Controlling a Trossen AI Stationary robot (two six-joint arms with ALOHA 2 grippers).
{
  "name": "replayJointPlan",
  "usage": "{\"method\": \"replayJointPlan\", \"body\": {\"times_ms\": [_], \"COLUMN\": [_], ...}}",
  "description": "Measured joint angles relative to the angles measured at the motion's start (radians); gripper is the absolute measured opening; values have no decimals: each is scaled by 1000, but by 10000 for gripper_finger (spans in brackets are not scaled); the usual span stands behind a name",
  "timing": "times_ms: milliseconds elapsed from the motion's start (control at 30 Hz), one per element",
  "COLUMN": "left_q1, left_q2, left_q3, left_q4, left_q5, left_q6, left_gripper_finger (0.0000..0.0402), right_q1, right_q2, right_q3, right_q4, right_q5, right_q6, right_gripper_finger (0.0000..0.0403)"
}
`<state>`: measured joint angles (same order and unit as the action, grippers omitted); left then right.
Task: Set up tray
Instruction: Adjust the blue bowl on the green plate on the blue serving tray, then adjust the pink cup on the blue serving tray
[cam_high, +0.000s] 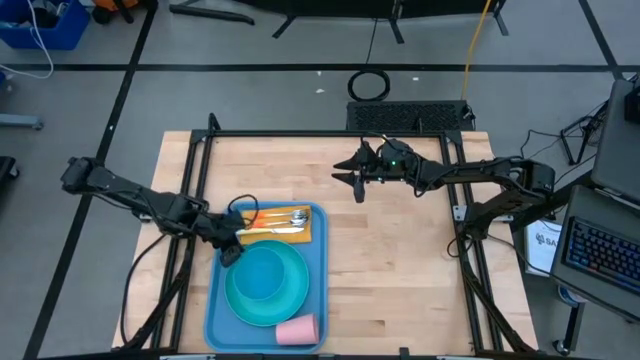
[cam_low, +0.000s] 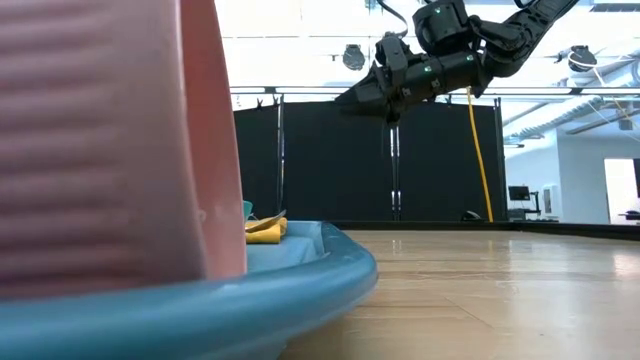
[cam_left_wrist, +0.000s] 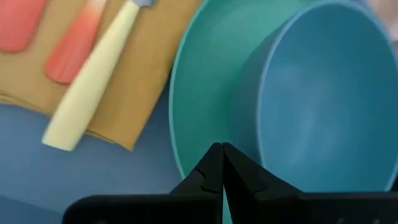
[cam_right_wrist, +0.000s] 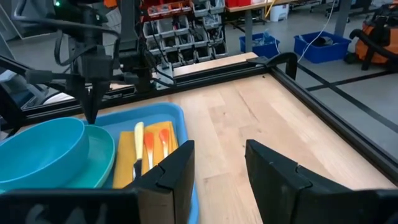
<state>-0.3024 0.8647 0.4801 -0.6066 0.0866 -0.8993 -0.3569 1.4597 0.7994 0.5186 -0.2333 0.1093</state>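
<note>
On the wooden table (cam_high: 400, 270), only the high view shows the whole light-blue tray (cam_high: 318, 270); left gripper (cam_high: 232, 252) closed empty beside its plate (cam_high: 295, 290), right gripper (cam_high: 350, 182) open, empty

Tray (cam_right_wrist: 177, 118): we see it ahead of our parted fingers (cam_right_wrist: 177, 171).
Bowl (cam_right_wrist: 40, 152): on plate (cam_right_wrist: 99, 165), left gripper (cam_right_wrist: 92, 115) above.

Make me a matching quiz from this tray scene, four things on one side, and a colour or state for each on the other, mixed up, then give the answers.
Column one:
1. tray
2. cup
3. napkin
4. left end effector

Column two:
A. pink
B. shut, at the turquoise plate's rim
C. mustard yellow, under the cutlery
D. light blue

Pairs: 1-D, 2-A, 3-C, 4-B
</note>
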Motion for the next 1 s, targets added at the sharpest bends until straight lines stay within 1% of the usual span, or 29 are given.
{"method": "replayJointPlan", "body": {"times_ms": [233, 367, 467, 533, 633, 667, 733, 833, 933, 1000], "left_q1": [-8, -8, -8, -8, -8, -8, -13, -14, -14, -14], "left_q2": [87, 99, 98, 94, 95, 95, 94, 95, 95, 95], "left_q3": [0, 0, -1, -1, -1, -1, -1, -1, -1, -1], "left_q4": [76, 122, 163, 180, 169, 172, 182, 212, 243, 280], "left_q5": [36, 53, 64, 47, -3, -34, -110, -227, -340, -392], "left_q6": [20, 34, 53, 56, 69, 75, 77, 107, 133, 157], "left_gripper_finger": [3, 11, 5, 3, 15, 21, 32, 45, 54, 59], "right_q1": [0, 7, 13, 14, 19, 24, 34, 55, 87, 134], "right_q2": [0, 0, 0, 0, 0, 0, 0, 0, 0, 0], "right_q3": [0, 0, 0, 0, 0, 0, 0, 0, 0, 0], "right_q4": [0, 0, 0, -1, -21, -29, -43, -90, -121, -122], "right_q5": [0, 0, 0, 2, 58, 75, 72, -9, -147, -203], "right_q6": [2, 2, -1, -1, 26, 41, 61, 110, 240, 314], "right_gripper_finger": [132, 132, 132, 132, 132, 132, 132, 132, 132, 132]}}
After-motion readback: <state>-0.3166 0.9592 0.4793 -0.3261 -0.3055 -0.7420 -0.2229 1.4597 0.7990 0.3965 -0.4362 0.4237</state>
